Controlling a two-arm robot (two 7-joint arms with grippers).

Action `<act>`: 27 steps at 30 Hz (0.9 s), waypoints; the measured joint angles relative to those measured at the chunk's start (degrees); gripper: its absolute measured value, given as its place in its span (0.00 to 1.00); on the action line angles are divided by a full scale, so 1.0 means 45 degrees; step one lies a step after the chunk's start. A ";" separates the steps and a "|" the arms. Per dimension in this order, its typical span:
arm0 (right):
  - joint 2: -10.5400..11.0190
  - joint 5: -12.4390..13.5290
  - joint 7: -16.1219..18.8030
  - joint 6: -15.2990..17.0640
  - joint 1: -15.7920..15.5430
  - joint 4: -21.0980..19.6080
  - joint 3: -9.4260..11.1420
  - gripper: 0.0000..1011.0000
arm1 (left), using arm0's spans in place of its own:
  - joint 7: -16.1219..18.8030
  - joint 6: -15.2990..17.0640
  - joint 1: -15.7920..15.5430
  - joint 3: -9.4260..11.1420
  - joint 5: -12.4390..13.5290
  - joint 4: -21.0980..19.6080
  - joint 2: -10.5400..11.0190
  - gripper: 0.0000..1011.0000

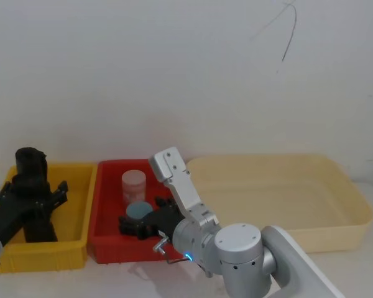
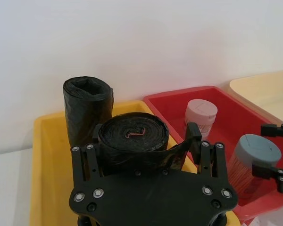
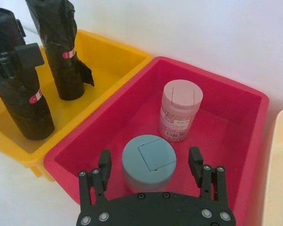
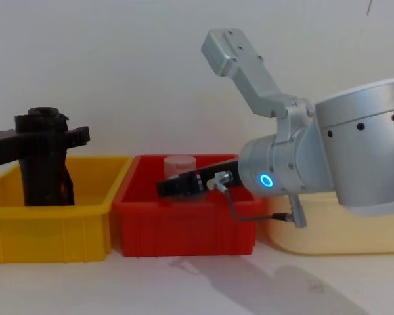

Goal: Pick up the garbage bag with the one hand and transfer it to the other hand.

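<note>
Left end effector (image 2: 145, 134) open round garbage bag (image 2: 133, 143).

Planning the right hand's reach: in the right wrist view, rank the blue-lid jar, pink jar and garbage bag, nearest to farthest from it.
From the right hand:
1. blue-lid jar, between its open fingers, in the red bin.
2. pink jar, just behind, same bin.
3. garbage bag, off in the yellow bin.
</note>
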 joint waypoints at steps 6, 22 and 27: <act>-0.0068 -0.0059 0.0056 -0.0031 0.0069 0.0223 0.0024 0.99 | 0.0000 0.0000 0.0000 0.0000 0.0000 0.0000 0.0000 0.99; -0.0199 -0.0130 0.0123 -0.0123 0.0155 0.0529 0.0109 0.93 | 0.0000 0.0000 0.0000 -0.0001 0.0000 -0.0001 0.0000 0.99; -0.0213 -0.0141 0.0131 -0.0129 0.0163 0.0567 0.0120 0.81 | 0.0000 0.0000 0.0000 0.0000 0.0000 -0.0001 0.0000 0.99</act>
